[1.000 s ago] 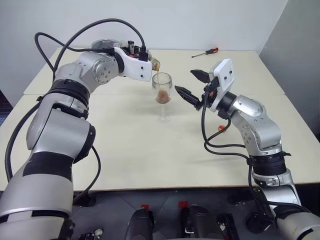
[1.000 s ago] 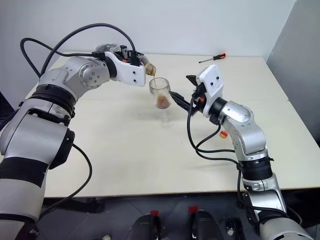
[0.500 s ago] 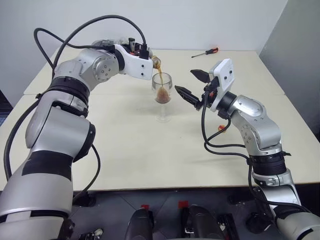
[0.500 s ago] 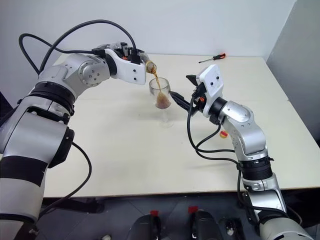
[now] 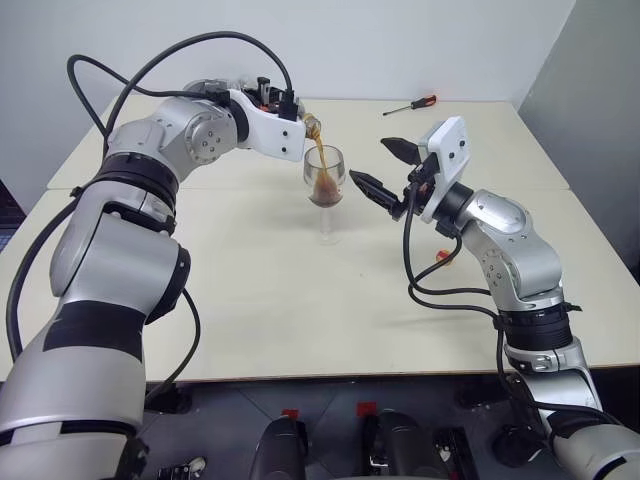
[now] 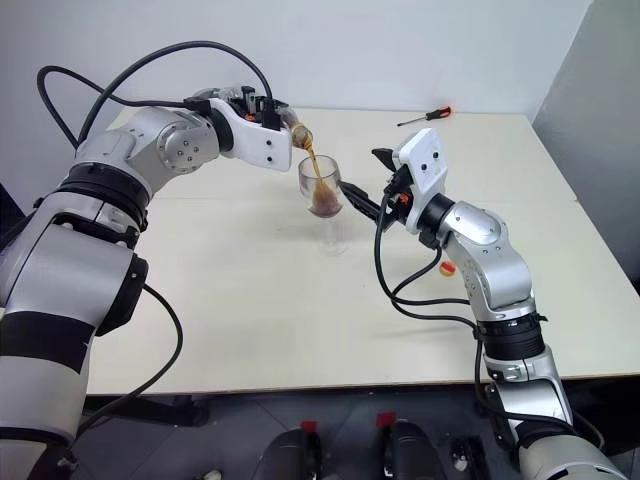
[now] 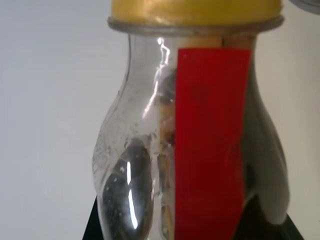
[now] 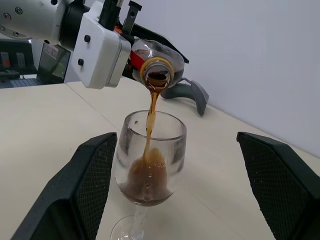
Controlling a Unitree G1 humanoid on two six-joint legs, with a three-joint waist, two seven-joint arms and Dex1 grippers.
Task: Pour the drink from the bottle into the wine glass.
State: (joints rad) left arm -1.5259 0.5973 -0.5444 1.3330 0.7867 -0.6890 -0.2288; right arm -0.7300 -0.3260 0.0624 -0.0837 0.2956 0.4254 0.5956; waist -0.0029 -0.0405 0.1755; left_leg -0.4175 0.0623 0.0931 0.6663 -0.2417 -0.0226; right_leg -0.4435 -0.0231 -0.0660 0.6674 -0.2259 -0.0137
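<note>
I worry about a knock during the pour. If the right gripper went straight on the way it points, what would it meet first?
Probably the wine glass: the bowl stands between the open fingers of the right gripper, dead ahead, though depth is unclear.

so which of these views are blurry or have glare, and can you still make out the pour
Left wrist view: the bottle sits so close it looks soft, with white glints on its clear body. Right wrist view: sharp on the drink streaming into the wine glass, while the right claw's fingers at the edges look slightly soft. Head views: even light, faint shadows on the table.
</note>
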